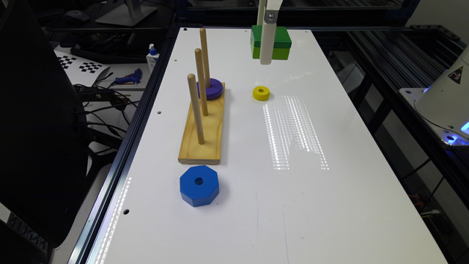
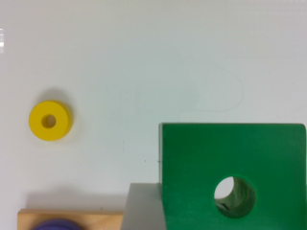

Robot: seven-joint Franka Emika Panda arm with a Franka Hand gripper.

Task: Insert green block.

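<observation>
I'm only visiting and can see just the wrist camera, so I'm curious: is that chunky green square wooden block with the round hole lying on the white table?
Observer: No. The green block hangs in the air above the white table, clamped by the gripper.
Operator: And the wooden base with a purple piece on it?
Observer: It carries three upright wooden pegs. The purple piece is a ring round the peg farthest from the exterior camera.
Operator: Is anything else lying about besides the small yellow ring?
Observer: A blue octagonal block with a centre hole lies on the table, just off the base's near end.
</observation>
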